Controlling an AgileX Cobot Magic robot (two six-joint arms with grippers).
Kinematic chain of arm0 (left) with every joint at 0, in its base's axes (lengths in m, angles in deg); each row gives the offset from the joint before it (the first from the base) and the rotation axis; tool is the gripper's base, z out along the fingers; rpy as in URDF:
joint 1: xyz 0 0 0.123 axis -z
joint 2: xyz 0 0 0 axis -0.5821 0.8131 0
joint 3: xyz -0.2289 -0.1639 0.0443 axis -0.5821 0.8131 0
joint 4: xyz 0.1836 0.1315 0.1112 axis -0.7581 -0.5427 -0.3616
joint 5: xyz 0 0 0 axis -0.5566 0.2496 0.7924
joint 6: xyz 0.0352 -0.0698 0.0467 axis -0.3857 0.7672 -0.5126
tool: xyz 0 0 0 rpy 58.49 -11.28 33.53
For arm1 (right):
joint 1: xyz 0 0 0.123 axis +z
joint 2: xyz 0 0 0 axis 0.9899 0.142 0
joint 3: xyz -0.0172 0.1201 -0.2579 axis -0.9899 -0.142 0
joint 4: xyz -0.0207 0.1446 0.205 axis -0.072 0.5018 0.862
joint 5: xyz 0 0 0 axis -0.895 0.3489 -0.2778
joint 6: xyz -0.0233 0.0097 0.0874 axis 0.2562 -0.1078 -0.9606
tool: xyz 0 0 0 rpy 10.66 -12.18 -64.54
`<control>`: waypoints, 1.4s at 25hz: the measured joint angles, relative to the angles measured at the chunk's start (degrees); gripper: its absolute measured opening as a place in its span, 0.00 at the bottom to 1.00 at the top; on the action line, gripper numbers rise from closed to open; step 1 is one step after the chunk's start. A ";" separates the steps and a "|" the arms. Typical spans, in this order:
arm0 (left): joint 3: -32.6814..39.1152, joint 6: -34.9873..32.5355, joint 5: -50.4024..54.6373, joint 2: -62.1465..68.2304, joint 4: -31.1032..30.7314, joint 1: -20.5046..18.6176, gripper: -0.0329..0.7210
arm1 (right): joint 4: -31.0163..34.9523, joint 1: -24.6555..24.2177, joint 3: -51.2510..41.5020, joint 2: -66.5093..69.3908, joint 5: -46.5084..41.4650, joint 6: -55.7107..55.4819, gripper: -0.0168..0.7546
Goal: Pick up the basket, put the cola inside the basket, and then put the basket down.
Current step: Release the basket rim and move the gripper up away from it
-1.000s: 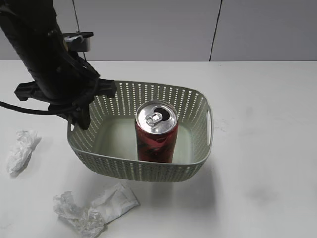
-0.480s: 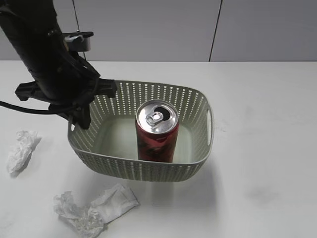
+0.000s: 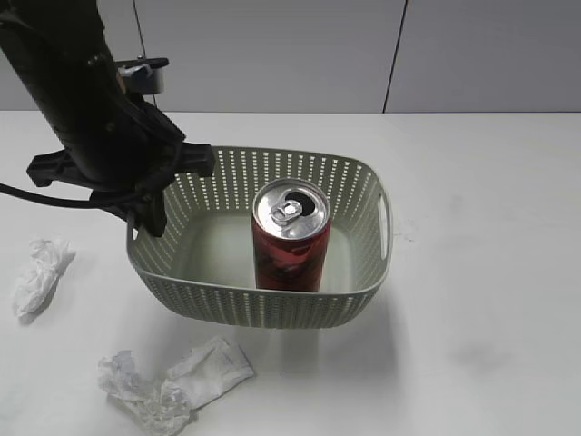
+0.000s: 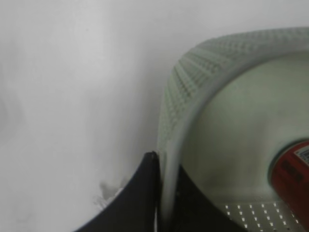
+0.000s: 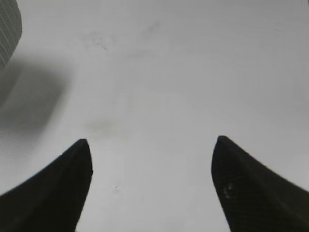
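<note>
The pale green basket (image 3: 363, 195) hangs a little above the white table, tilted, held at its left rim. My left gripper (image 3: 145, 218) is shut on that rim; the left wrist view shows its two black fingers (image 4: 164, 166) pinching the basket wall (image 4: 193, 82). The red cola can (image 3: 290, 238) stands upright inside the basket; its red edge shows in the left wrist view (image 4: 292, 179). My right gripper (image 5: 150, 145) is open and empty over bare table, out of the exterior view. A corner of the basket (image 5: 7, 29) shows at its top left.
Crumpled white paper (image 3: 41, 272) lies left of the basket. More crumpled paper (image 3: 177, 381) lies in front of it. The white table (image 3: 481, 227) extends to the right. A grey wall stands behind.
The basket with the can has drifted slightly right and its front edge has risen a little. The left arm barely moved.
</note>
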 joint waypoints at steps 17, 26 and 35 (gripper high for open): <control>-12.23 5.56 -0.68 10.79 0.49 -0.04 0.04 | 0.00 0.00 -0.18 -4.18 0.06 0.00 0.78; -18.31 7.38 -1.45 20.64 2.18 -0.04 0.04 | 0.00 0.00 -0.18 -4.18 0.06 0.00 0.78; -18.38 5.53 -3.57 22.50 2.55 -0.04 0.06 | 0.00 0.00 -0.18 -4.18 0.06 0.05 0.78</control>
